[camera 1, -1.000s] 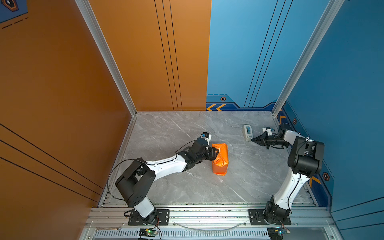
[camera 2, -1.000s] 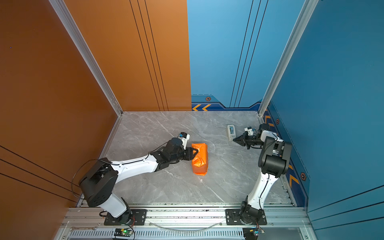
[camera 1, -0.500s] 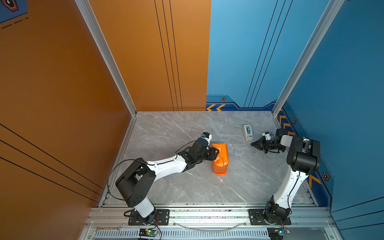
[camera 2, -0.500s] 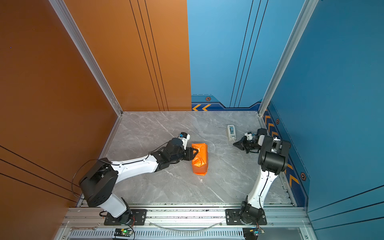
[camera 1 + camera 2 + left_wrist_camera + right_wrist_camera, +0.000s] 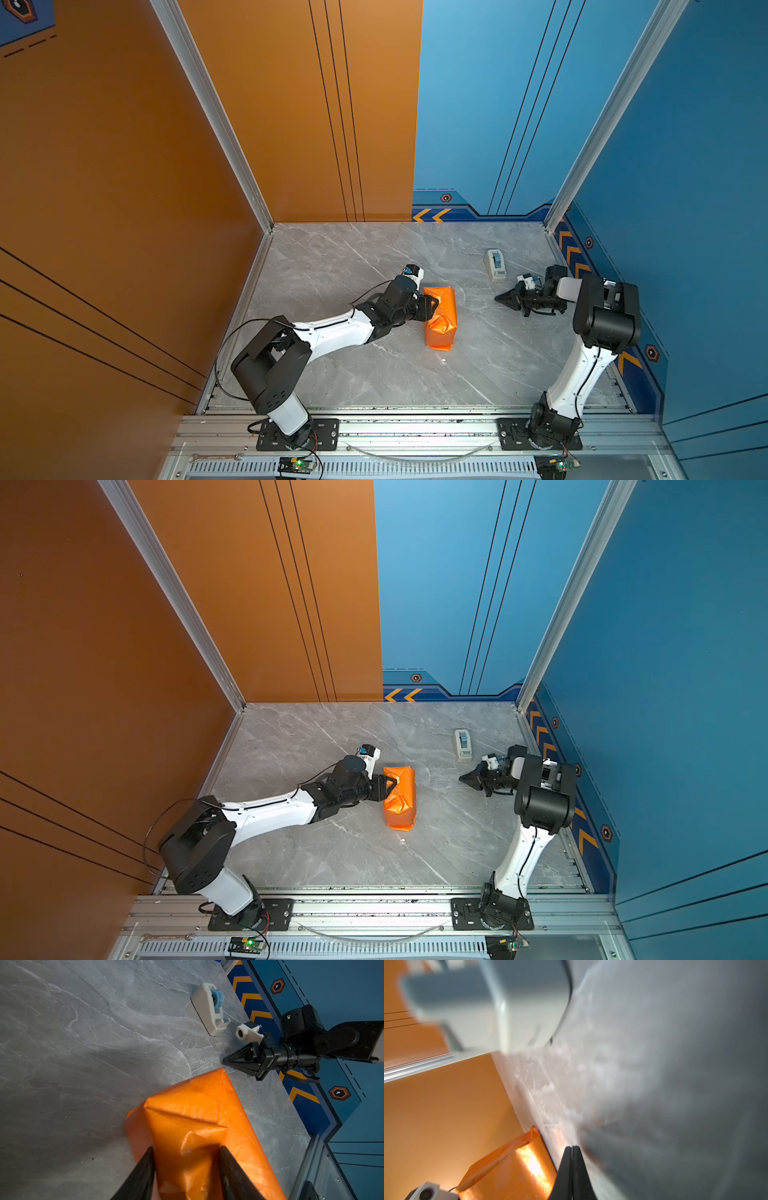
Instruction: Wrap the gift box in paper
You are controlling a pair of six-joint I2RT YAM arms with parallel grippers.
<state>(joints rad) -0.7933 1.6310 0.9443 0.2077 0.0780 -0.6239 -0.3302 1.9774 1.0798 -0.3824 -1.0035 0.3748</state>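
Grasping the paper (image 5: 443, 328) (orange side out), left tool (image 5: 186, 1147), right tool (image 5: 498, 298) clenched, well apart.

Left wall (image 5: 124, 187): you see plain orange panels
Right wall (image 5: 706, 166): blue, with orange chevrons (image 5: 574, 252) low down
Floor (image 5: 353, 257): your grey marble, white veins, evenly lit

High overhead pair, close wrist views

Paper (image 5: 199, 1122) in left claw (image 5: 186, 1148): glossy orange, creased. Tabletop (image 5: 83, 1064) under claw: smooth grey stone-look. Tape dispenser (image 5: 207, 1009): white plastic.
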